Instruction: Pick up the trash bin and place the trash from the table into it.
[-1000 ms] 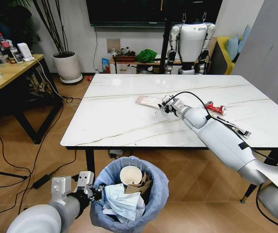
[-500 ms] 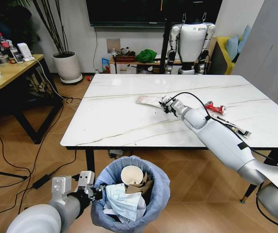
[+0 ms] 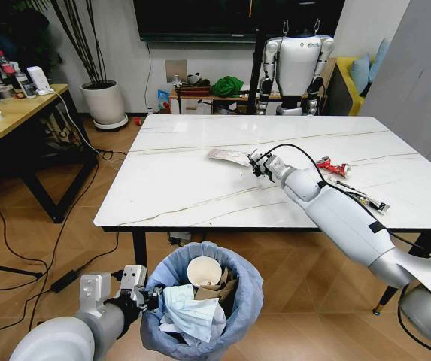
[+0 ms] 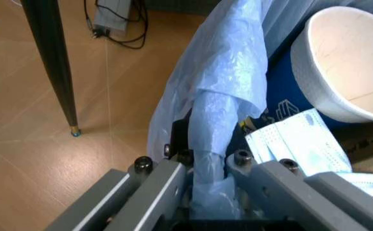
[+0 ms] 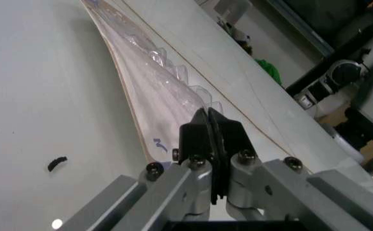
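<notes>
Table (image 3: 200, 169): white marble-look top, black edge, slim black legs; landmark for all below.
Right arm: reaches from the table's near right edge across the top toward its middle.
Bin (image 3: 241, 304): on the floor just in front of the table's near edge, lined with a crinkled light-blue bag; holds a paper cup (image 3: 203, 271), brown cardboard (image 3: 223, 289) and a mask (image 3: 192, 312).
Left gripper (image 3: 146, 295): low in front of the table, at the bin's left rim; jaws pinching the bag-covered rim, a fold of blue plastic between them in the left wrist view (image 4: 205, 192).
Right gripper (image 3: 256, 163): over the middle of the table; jaws pressed together on the near end of the packet (image 5: 210, 144).
Packet (image 3: 229, 156): flat clear-and-white wrapper, lying on the table's middle, its far end pointing toward the table's left side.
Crushed red can: on the table's right part, beyond the right arm.
Long packet (image 3: 362, 197): black-white, near the table's right front edge, beside the right arm.
</notes>
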